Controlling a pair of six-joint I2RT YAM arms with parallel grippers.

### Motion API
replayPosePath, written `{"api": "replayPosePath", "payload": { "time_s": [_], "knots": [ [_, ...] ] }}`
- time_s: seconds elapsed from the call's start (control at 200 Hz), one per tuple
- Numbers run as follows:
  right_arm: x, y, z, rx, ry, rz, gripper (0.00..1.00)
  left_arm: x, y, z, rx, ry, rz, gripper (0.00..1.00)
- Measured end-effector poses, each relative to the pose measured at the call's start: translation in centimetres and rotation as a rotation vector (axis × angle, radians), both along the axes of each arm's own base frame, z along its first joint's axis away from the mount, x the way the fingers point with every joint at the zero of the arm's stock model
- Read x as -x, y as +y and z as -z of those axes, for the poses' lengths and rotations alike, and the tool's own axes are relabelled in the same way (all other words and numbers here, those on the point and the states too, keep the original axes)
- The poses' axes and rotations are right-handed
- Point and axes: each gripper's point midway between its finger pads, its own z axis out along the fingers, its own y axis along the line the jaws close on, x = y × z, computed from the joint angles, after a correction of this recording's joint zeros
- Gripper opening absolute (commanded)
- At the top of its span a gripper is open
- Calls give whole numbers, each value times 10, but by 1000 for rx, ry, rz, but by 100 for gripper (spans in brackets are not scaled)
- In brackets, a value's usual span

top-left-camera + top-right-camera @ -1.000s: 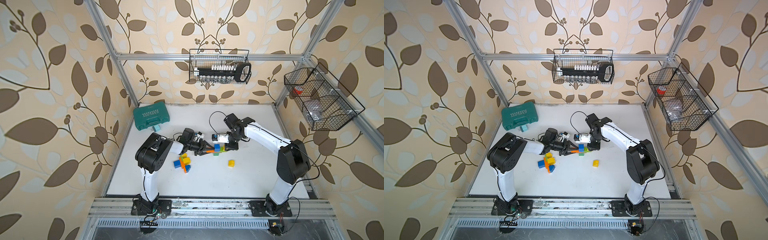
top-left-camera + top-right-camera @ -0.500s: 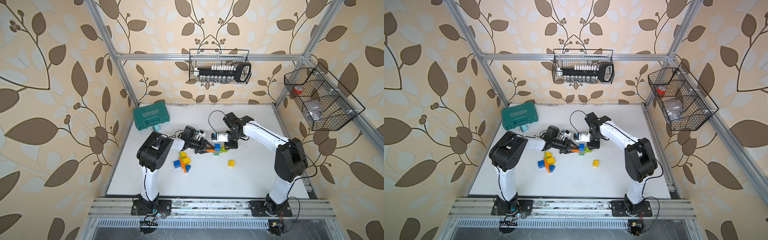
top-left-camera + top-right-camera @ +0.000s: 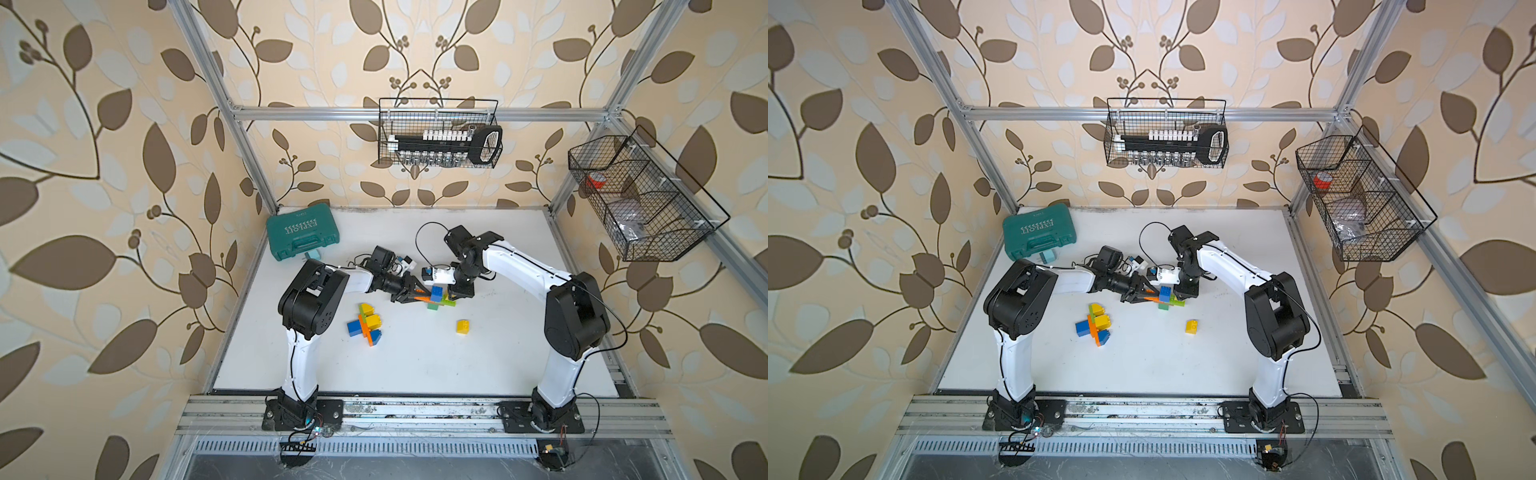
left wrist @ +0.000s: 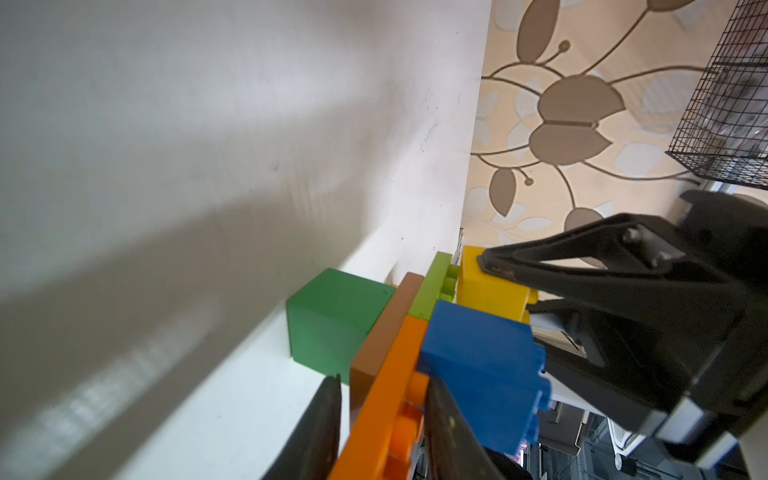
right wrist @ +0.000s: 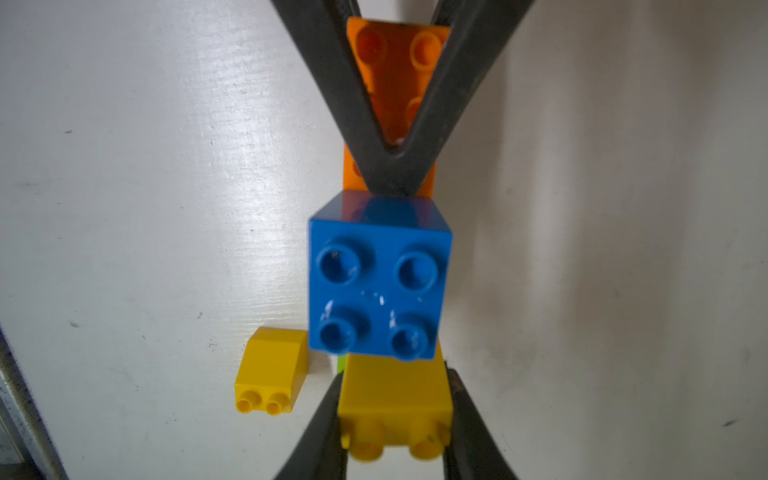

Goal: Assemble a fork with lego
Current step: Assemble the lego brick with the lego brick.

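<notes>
With the left jaws part open around the orange brick (image 4: 390, 374) and the right jaws pinching the yellow brick (image 5: 395, 395) of the lego fork (image 3: 437, 295) at the middle of the desk (image 3: 415, 365), we seat studs squarely, without twisting.

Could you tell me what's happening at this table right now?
Both arms are working on one lego assembly at the middle of the table. The left gripper is part open around its orange brick, and the right gripper is shut on the yellow brick at the opposite end, past the blue brick. A second cluster of joined bricks and a loose yellow brick lie untouched nearby, so the fork looks unfinished.
</notes>
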Motion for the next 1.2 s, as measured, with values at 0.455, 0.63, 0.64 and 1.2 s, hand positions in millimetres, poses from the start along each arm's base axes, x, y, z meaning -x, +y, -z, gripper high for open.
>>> {"api": "replayPosePath", "payload": {
  "time_s": [0.455,0.63,0.64,1.2],
  "knots": [
    [7,-6,3,30,9,22,0,0,2,0,8,2,1,34],
    [7,-4,4,36,-3,18,0,0,2,0,13,3,3,34],
    [7,-4,4,36,-3,18,0,0,2,0,14,3,3,34],
    [7,0,4,59,-21,25,0,1,1,1,29,-5,10,33]
  ]
}}
